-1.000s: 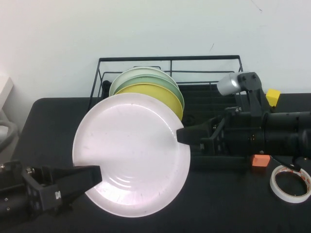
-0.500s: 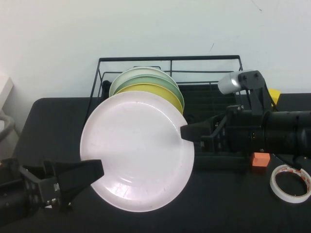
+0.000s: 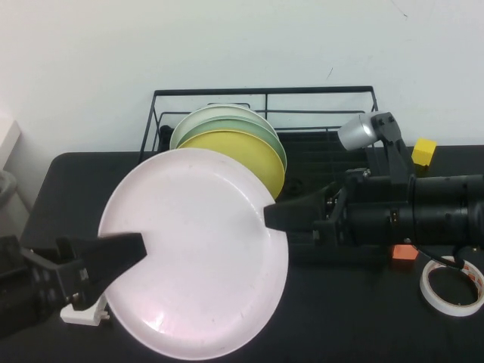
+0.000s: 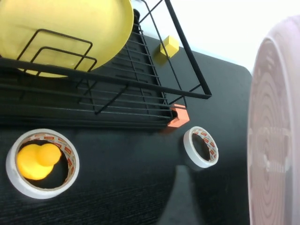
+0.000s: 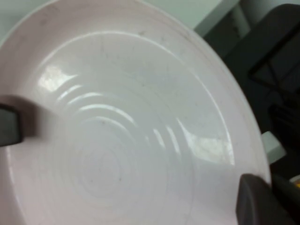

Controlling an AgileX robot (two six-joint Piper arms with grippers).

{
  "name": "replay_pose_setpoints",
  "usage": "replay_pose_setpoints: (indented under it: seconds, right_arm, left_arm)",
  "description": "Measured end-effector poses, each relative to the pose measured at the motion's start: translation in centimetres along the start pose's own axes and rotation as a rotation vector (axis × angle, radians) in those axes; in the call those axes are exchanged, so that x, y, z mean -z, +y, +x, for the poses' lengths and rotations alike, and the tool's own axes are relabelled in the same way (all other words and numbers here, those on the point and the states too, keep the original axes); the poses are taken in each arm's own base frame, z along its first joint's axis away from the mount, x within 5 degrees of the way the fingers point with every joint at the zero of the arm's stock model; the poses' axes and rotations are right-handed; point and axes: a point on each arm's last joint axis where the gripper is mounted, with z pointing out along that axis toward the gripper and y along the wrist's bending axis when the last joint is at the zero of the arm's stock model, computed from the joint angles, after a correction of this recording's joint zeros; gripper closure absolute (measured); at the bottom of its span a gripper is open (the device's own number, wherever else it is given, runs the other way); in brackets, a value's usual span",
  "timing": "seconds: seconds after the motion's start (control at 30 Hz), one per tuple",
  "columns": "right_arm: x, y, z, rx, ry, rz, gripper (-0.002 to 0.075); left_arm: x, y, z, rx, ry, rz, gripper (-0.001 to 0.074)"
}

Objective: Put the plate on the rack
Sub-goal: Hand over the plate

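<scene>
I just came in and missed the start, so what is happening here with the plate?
The robot is putting the pink plate into the black wire rack, which already holds a yellow plate and green plates. The right gripper is shut on the plate's right edge. The left gripper is at its left edge with its jaws open. The plate is tilted in front of the rack, not yet in a slot.

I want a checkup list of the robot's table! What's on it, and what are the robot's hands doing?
Surface: black table, mostly bare.
Job's things: pale pink plate tilted up in front of the black rack, not in a slot yet.
Clutter: yellow plate and green plates in the rack; two tape rolls, yellow block, orange block.
Grippers: right gripper shut on the plate's right rim; left gripper open at its left edge.
Cables: a curved grey cable by the left arm.
Surroundings: plain white wall.
</scene>
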Motion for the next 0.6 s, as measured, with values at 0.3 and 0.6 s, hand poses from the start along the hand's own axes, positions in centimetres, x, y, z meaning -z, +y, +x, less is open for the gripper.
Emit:
replay_pose_setpoints:
  seconds: [0.3,0.6]
  right_arm:
    - [0.01,0.31,0.03,0.001,0.003,-0.034,0.0713]
    - [0.11,0.73,0.09,0.013,0.011,-0.088,0.0699]
  left_arm:
    - [0.01,0.2,0.31,-0.059,0.035,-0.021,0.0625]
    - [0.05,0.32,0.3,-0.115,0.045,-0.041,0.0652]
